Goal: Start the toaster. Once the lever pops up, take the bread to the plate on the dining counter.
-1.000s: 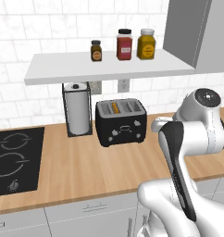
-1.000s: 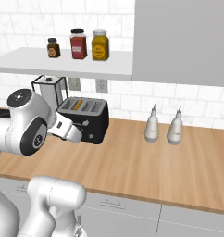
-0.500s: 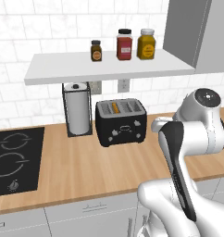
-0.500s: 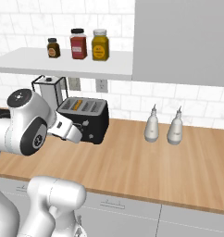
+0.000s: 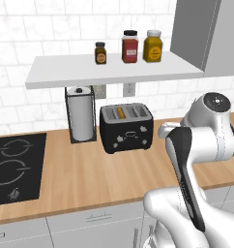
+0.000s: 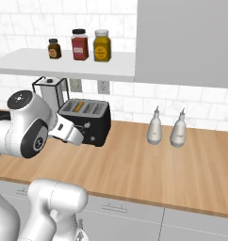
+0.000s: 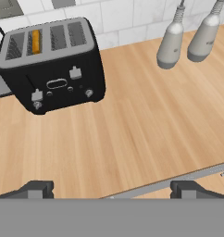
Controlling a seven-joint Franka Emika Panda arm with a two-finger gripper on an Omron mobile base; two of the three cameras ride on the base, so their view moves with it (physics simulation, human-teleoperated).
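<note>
- Gripper [image 7: 111, 189] hangs nearest me, above the wooden counter [image 7: 132, 134], its two dark tips spread wide apart with nothing between them.
- Toaster [image 7: 53, 65] sits further back on that counter, well apart from the fingertips, its front with the white marks facing the hand.
- Bread [image 7: 35, 41] stands down in a slot near one end of the toaster, its orange edge showing.
- Two pale shakers [image 6: 166, 130] stand off to one side by the tiled wall.
- Paper-towel holder [image 5: 80, 115] stands just beside the toaster, the hob [image 5: 12, 167] beyond it.
- Three jars [image 5: 128, 48] line the shelf above.
</note>
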